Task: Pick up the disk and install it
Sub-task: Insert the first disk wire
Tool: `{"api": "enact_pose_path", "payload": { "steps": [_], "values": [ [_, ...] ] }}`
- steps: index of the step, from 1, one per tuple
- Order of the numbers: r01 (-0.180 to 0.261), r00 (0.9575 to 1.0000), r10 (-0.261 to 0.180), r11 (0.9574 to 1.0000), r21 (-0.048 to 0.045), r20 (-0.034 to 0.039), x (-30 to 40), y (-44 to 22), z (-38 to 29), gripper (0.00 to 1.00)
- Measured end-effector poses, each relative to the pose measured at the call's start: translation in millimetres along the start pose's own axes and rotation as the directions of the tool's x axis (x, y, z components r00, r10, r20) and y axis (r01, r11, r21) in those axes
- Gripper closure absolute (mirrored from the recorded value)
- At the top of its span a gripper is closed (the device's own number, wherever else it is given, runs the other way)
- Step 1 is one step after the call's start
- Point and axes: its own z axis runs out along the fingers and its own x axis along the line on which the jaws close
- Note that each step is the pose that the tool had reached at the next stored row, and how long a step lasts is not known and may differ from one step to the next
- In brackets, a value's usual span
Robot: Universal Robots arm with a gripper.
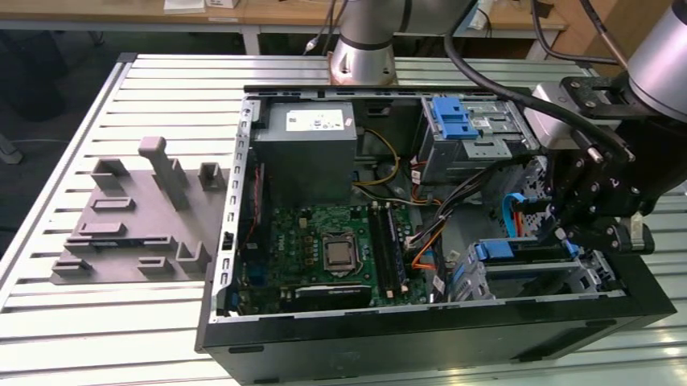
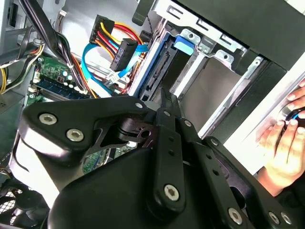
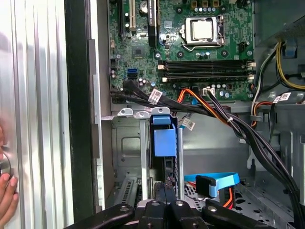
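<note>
Your gripper (image 1: 565,235) hangs over the disk (image 3: 164,143), which sits upright in the case's drive cage (image 3: 125,145). The jaws are shut. A hand (image 2: 282,148) rests on the worktop (image 1: 129,322) beside the case.

Silver arm, black gripper

The arm (image 1: 363,36) has a silver-grey column with a darker joint band; black cables run along it. The gripper (image 1: 594,197) is black, built of flat linkage bars pinned with round silver screws, behind a silver block.
</note>
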Motion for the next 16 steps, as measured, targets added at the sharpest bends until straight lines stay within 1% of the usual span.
{"api": "enact_pose_path", "payload": {
  "steps": [11,13,14,15,16],
  "values": [
    [0.0,1.0,0.0,1.0,0.0,0.0001,-0.1,-0.4,0.0,0.89],
    [0.0,1.0,0.0,1.0,0.0013,0.0003,0.0,-0.4,-0.2,0.89],
    [0.0,1.0,0.0,1.0,0.0056,0.0005,0.0,-0.3,-0.4,0.89],
    [0.0,1.0,0.0,0.9999,0.0133,0.0007,-0.1,-0.2,-0.6,0.89],
    [0.0,1.0,0.0,0.9997,0.024,0.0009,-0.1,-0.2,-0.8,0.89]
  ]
}}
